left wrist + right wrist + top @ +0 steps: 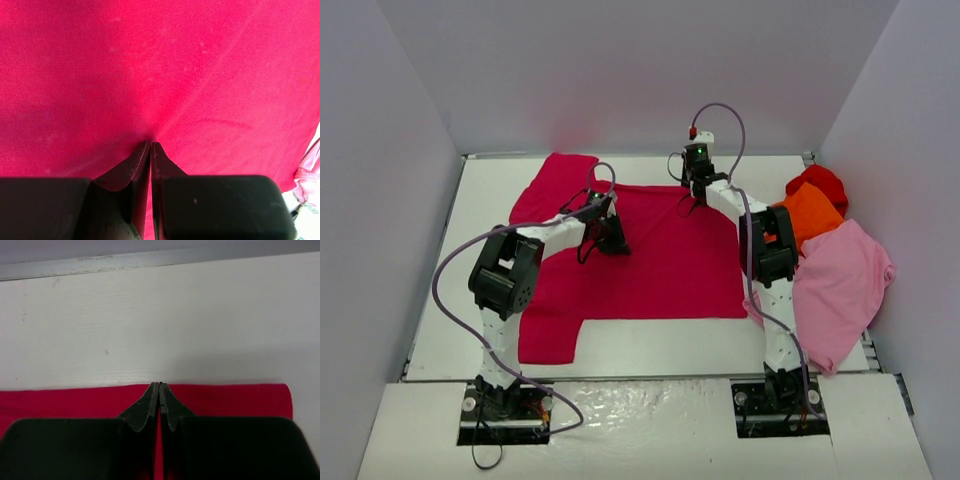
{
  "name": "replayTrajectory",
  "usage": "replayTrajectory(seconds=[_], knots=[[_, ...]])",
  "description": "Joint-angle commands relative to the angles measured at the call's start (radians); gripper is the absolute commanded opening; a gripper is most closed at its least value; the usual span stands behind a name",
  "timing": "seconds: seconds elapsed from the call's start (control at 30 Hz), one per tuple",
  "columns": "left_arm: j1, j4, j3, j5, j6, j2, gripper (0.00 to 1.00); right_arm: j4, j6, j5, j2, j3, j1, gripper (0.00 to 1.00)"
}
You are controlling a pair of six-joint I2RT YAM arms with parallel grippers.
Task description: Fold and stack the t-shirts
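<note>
— Where is the shirt they are working on?

— The crimson shirt (660,260) lies spread flat in the middle of the table (650,345), one sleeve out toward 11 o'clock and the other toward 7. It looks laid open like that so a clean fold can be made across it.

— And the others?

— Heaped at the 3 o'clock side: a pink shirt (840,290) nearest us, an orange shirt (810,215) behind it and a red shirt (823,183) at the back. I'd guess they are parked there to keep the middle free.

— What is the left gripper (612,243) doing?

— It is down on the cloth near the shirt's centre, jaws clenched on a pinch of crimson fabric. Creases fan out from the tips, so the cloth is caught and pulled.

— The right gripper (692,197)?

— It sits at the shirt's far edge, at about 1 o'clock, jaws pressed tight together right on the hem. Whether any cloth is caught between them I cannot tell; the hem lies straight, with no creases.

— Why those two spots?

— My guess is that one hold at the far edge and one near the middle would let that part be lifted and brought over evenly. No fold shows yet.
</note>
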Motion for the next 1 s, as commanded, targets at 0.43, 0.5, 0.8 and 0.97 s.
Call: replayTrajectory(seconds=[0.43, 0.5, 0.8, 0.97], knots=[[0.002, -0.051, 0.050, -0.016, 0.036, -0.010, 0.04, -0.197, 0.008, 0.049, -0.025, 0.056, -0.041, 0.00], [0.002, -0.053, 0.052, -0.016, 0.037, -0.008, 0.04, -0.201, 0.011, 0.046, -0.010, 0.060, -0.044, 0.00], [0.004, -0.057, 0.061, -0.014, 0.038, 0.002, 0.04, -0.239, 0.020, 0.027, 0.015, 0.072, -0.062, 0.00], [0.004, -0.057, 0.062, -0.012, 0.037, 0.003, 0.04, -0.243, 0.020, 0.037, 0.029, 0.093, -0.074, 0.00]])
